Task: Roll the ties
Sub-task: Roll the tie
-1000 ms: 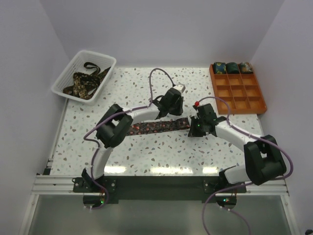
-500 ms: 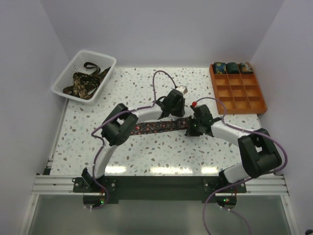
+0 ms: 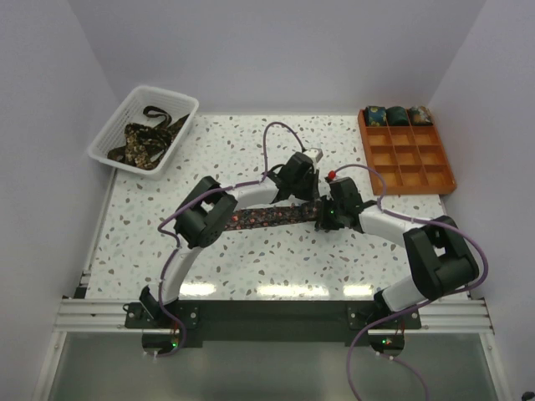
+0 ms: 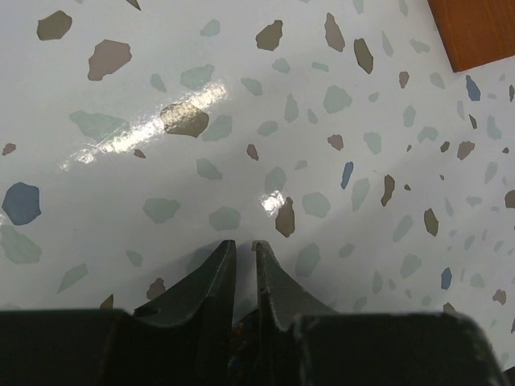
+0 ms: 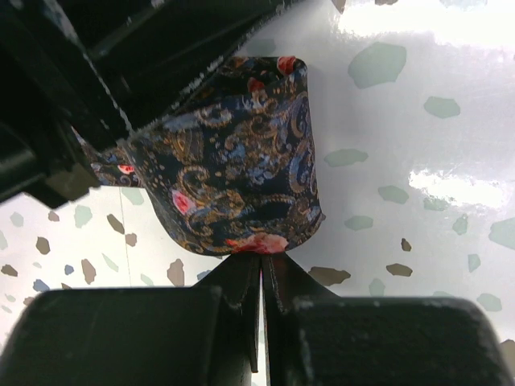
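Note:
A dark paisley tie (image 3: 267, 217) lies flat across the middle of the table, with its right end between the two grippers. My right gripper (image 3: 327, 214) is shut on that end. In the right wrist view the tie (image 5: 233, 161) curls up in a loop just ahead of the shut right gripper (image 5: 263, 257), which pinches its lower edge. My left gripper (image 3: 307, 199) stands over the same end. In the left wrist view the left gripper (image 4: 244, 244) is nearly shut, with dark printed fabric caught deep between its fingers. Three rolled ties (image 3: 397, 115) sit in the tray's back row.
An orange gridded tray (image 3: 418, 171) stands at the back right, and its corner (image 4: 475, 28) shows in the left wrist view. A white mesh basket (image 3: 113, 134) at the back left holds several loose ties (image 3: 144, 138). The left arm's black body (image 5: 80, 80) crowds the tie's far side.
My right gripper has moved a little left along the tie's end. The left arm's elbow has swung right, and the tie's right end has bunched into a loop.

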`<move>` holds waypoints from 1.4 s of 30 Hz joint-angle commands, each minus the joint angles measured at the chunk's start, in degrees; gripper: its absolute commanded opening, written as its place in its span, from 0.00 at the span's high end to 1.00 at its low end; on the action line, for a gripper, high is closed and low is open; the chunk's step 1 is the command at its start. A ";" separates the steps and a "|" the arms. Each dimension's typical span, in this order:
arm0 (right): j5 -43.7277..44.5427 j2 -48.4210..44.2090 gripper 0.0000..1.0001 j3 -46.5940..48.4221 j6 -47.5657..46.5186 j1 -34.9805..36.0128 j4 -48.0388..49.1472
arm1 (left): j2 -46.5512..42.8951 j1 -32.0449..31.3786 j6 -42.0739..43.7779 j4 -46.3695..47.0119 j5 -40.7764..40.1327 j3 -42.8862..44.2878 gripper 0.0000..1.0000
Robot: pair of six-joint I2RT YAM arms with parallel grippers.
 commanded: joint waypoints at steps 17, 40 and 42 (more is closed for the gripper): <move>3.19 -0.34 1.00 -3.34 9.88 0.38 13.02 | -0.50 -0.89 -0.50 1.05 2.77 -2.21 0.78; -7.17 -12.12 0.55 5.45 -0.57 -7.43 -10.80 | -21.94 4.65 -13.59 6.06 -6.13 -18.20 0.49; -11.29 -11.43 0.50 5.71 -0.84 -11.20 -9.58 | -24.30 4.39 -15.17 7.73 -5.24 -21.88 0.49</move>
